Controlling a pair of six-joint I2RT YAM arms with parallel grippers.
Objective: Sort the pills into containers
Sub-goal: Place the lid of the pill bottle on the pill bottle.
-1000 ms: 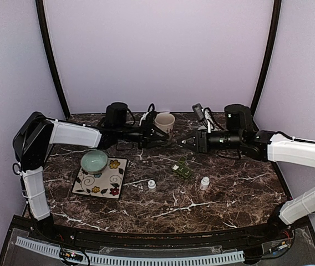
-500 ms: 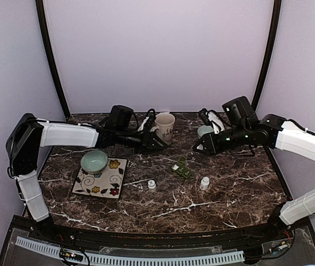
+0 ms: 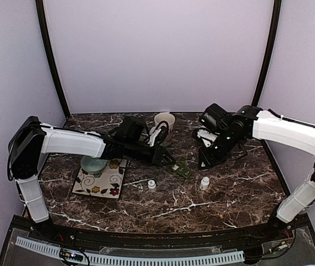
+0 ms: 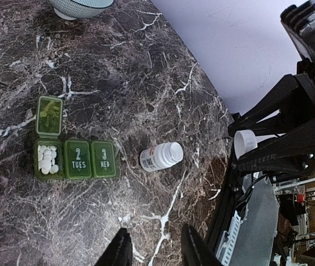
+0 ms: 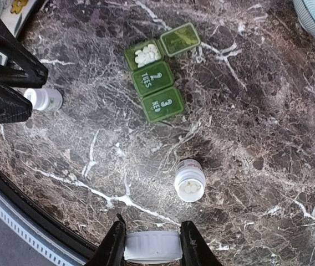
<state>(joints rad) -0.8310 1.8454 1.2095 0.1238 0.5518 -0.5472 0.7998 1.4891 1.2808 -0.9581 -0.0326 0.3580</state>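
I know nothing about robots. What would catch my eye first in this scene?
The green pill box in the middle of the dark marble table stands out first. Its end compartment is open and full of white pills, while the ones marked TUES and WED are shut. A little apart from it stands an uncapped white bottle with more pills inside, and the right gripper pinches a white cap.

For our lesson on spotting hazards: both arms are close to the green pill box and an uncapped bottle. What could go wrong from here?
1. The open bottle stands uncapped with pills inside, close under the right gripper, which grips a white cap. A nudge might tip it and spill them.
2. The pill box has its first compartment open and loaded. The left gripper, open and empty, is nearby and could bump the box and scatter pills.
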